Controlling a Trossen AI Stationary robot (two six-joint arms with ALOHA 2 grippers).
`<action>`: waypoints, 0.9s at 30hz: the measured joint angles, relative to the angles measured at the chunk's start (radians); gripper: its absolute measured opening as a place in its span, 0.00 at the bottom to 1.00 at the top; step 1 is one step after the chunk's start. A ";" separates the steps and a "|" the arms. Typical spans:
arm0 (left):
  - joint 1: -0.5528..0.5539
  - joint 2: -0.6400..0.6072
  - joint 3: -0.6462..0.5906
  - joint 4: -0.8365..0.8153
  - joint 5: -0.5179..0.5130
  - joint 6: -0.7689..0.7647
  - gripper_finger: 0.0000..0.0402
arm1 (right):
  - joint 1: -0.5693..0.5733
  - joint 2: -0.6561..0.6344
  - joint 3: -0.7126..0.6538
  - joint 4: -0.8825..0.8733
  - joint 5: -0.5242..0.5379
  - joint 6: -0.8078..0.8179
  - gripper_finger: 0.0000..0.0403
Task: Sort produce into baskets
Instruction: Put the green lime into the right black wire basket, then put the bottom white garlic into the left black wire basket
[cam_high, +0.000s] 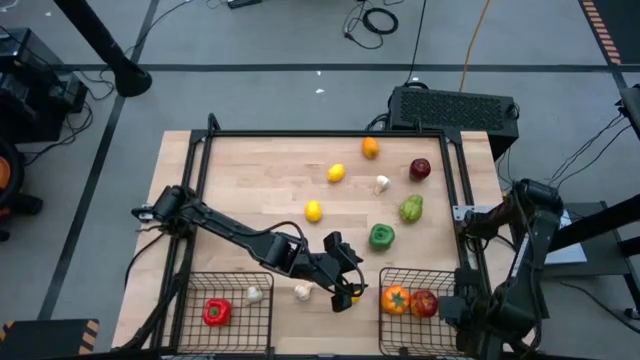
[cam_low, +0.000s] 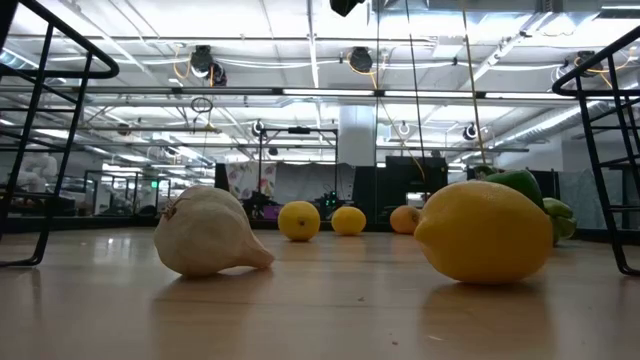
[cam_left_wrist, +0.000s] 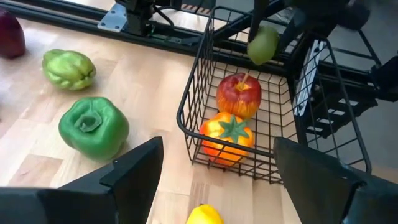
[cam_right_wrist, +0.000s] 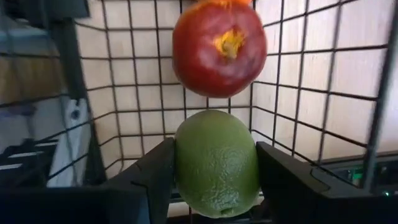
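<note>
My left gripper (cam_high: 345, 283) is well above the near edge of the table, between the two baskets, fingers spread wide with nothing between them. Right under it, a yellow lemon (cam_left_wrist: 204, 215) sits on the wood, and a garlic bulb (cam_high: 302, 292) lies just beside it on the left-basket side. From table height those two fill the front: garlic on the left, lemon on the right.

My right gripper (cam_right_wrist: 216, 171) is over the right basket (cam_high: 400, 276), and it's clamped on a green lime (cam_right_wrist: 216, 163), one finger on each side. Below it in the basket I see a red apple (cam_right_wrist: 218, 42), and from my left wrist an orange tomato (cam_left_wrist: 227, 136) with a green star-shaped stem touching the apple, tomato nearer the table's middle.

The left basket (cam_high: 190, 300) has a red pepper (cam_high: 215, 312) and a second garlic bulb (cam_high: 255, 294) inside.

Out on the table: a green bell pepper (cam_high: 381, 236) near the right basket, a lumpy pale-green vegetable (cam_high: 411, 209) just beyond it, a dark red apple (cam_high: 420, 169), another garlic bulb (cam_high: 382, 184), an orange (cam_high: 370, 148) by the far rail, and two more lemons (cam_high: 336, 173) (cam_high: 313, 210) towards the middle, well apart from each other.
</note>
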 joint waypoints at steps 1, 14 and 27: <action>0.000 0.000 0.000 -0.001 0.000 0.000 0.77 | 0.003 0.017 0.000 -0.002 -0.001 -0.001 0.48; -0.002 0.001 0.000 -0.005 -0.007 0.000 0.77 | 0.006 0.203 0.000 -0.052 -0.127 -0.042 0.63; -0.034 -0.006 -0.001 -0.094 -0.023 0.004 0.77 | 0.022 0.039 0.233 -0.244 0.114 0.114 0.66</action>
